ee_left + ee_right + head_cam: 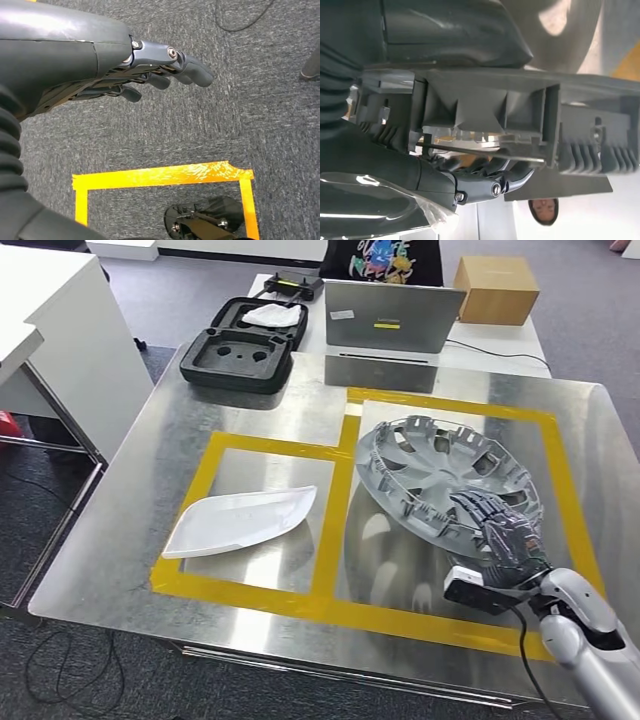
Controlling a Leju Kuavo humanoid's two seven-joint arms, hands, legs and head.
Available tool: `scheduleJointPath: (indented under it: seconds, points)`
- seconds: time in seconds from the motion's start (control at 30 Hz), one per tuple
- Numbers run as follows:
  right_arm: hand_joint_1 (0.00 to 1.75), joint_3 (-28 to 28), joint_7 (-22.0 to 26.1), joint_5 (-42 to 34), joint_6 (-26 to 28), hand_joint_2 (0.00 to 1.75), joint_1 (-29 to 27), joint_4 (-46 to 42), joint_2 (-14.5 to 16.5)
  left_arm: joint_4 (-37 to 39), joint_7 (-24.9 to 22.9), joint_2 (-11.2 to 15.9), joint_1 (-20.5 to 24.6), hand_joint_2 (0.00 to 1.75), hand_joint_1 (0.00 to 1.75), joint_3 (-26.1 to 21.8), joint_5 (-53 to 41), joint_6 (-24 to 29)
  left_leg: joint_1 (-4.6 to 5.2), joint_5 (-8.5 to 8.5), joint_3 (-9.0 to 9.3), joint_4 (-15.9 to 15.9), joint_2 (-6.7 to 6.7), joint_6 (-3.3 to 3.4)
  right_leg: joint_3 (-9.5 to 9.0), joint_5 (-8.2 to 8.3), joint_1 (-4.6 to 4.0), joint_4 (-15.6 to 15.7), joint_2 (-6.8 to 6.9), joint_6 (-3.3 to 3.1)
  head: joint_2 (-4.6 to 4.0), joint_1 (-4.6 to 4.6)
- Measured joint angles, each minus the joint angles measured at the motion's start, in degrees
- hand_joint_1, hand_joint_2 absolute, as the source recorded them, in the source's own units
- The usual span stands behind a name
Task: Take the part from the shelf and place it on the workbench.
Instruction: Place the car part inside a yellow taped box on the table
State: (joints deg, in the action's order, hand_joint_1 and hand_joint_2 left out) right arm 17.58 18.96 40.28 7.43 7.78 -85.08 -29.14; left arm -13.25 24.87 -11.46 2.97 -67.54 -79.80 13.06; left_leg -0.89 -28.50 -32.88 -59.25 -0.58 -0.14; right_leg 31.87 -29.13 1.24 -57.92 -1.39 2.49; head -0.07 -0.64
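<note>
The grey wheel cover [445,480] sat tilted over the right-hand yellow-taped square of the metal worktop [113,530], its near rim raised and gripped by the right robot hand [502,525] — the wrist camera showed dark fingers [508,177] hooked under the ribbed rim with the thumb on the other side. To my eye the step was the set-down: lower the raised edge gently until the cover lay flat inside the tape, then spread the fingers and draw back without dragging it. The left robot hand [166,70] hung over the carpet, holding nothing, fingers loosely extended. A white curved part [241,520] lay in the left square, well apart.
</note>
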Motion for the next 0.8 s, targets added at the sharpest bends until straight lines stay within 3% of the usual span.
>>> scheduleJointPath:
  seconds: [0.8]
  points:
    - [0.00,-6.8,3.2,-3.8,-7.9,0.00,-4.5,-6.1,-6.6,0.0,0.0,0.0,0.0,0.00,0.00,0.0,0.0,0.0,0.01,0.03,0.05,0.0,0.02,-0.01,0.00,0.01,0.00,0.0,0.00,0.00,0.00,0.01]
